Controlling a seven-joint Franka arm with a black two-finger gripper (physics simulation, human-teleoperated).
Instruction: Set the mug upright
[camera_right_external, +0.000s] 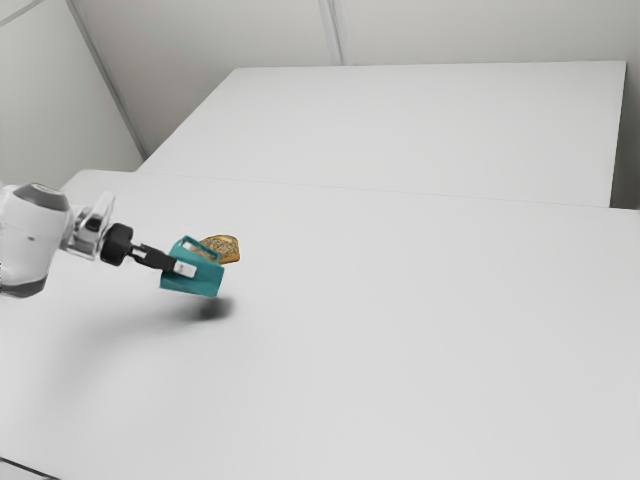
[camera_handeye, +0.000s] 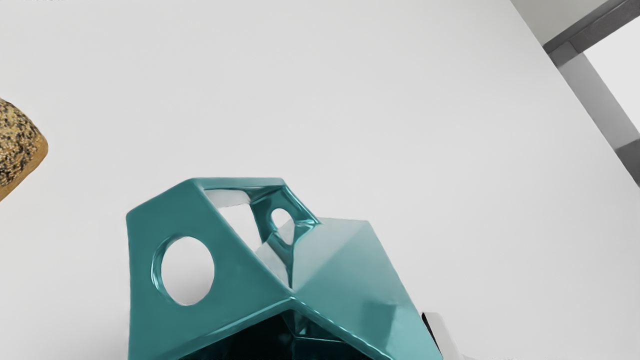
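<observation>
**mugnewb:** ok, going from the exterior view's left to its right: white arm (camera_right_external: 28, 240) first, then the black gripper (camera_right_external: 186, 268). is it actually holding anything?

**tiltfan:** yep, I'd call it a firm hold. Fingers are parted only as far as the teal mug (camera_right_external: 194, 282) makes them, and it's hanging off the table (camera_right_external: 420, 330) with a shadow (camera_right_external: 213, 308) under it. Wrist view has one finger (camera_handeye: 436, 332) against the mug's outside; I can't make out the other there, so the two-sided grip is my read from the lift.

**mugnewb:** and it's lying over, right?

**tiltfan:** Yeah, handle (camera_right_external: 200, 244) up top, mouth (camera_handeye: 280, 337) facing the hand, base pointing away and a bit down. So I'd swing the hand steeper, fingers toward the table, until the base is flat underneath. Do that in the air, slowly, or the mug might pivot in the grip.

**mugnewb:** what about the bread (camera_right_external: 226, 247) on the far side?

**tiltfan:** Keep the handle off it while turning. Then lower gently, let the whole base touch, open up and back straight out.
</observation>
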